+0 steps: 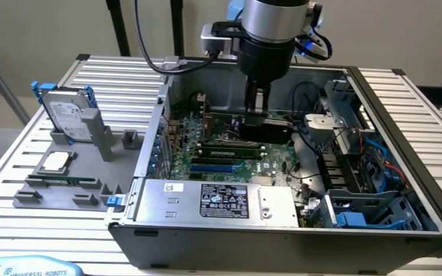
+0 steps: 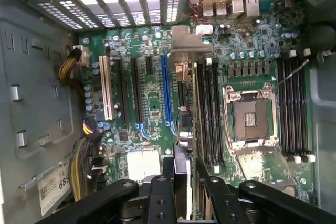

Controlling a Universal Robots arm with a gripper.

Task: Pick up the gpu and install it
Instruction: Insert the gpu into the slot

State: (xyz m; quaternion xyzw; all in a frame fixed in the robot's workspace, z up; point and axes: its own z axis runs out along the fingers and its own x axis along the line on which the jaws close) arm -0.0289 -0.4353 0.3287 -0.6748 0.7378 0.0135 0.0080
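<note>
Exterior view first. Deep inside the open case (image 1: 405,144), hovering over the motherboard (image 1: 229,158). Clenched in the gripper (image 1: 258,115): the gpu (image 1: 271,132), held on edge near the middle of the case, close above the board. Impossible to tell whether touching a slot. Off at nine o'clock from the case, on the grey tray (image 1: 48,195): a hard drive (image 1: 67,115) standing upright and a memory stick (image 1: 66,179) lying flat, both well apart from the card. At six o'clock from the card, the power supply (image 1: 221,201).

Wrist view now. Looking straight along the gpu (image 2: 184,129), pinched between the two fingers (image 2: 157,203), with its silver bracket (image 2: 190,38) at the far end by the rear slot covers. Sitting between the blue slot (image 2: 165,85) and the memory slots (image 2: 207,114), just beside the blue one rather than plainly over it.

On handling, as a judgement: light and stiff, yet fragile. Best gripped mid-length on the upper edge, as here, clear of the contact edge. Probably smooth-faced, so liable to pivot or slip when pressed home.
</note>
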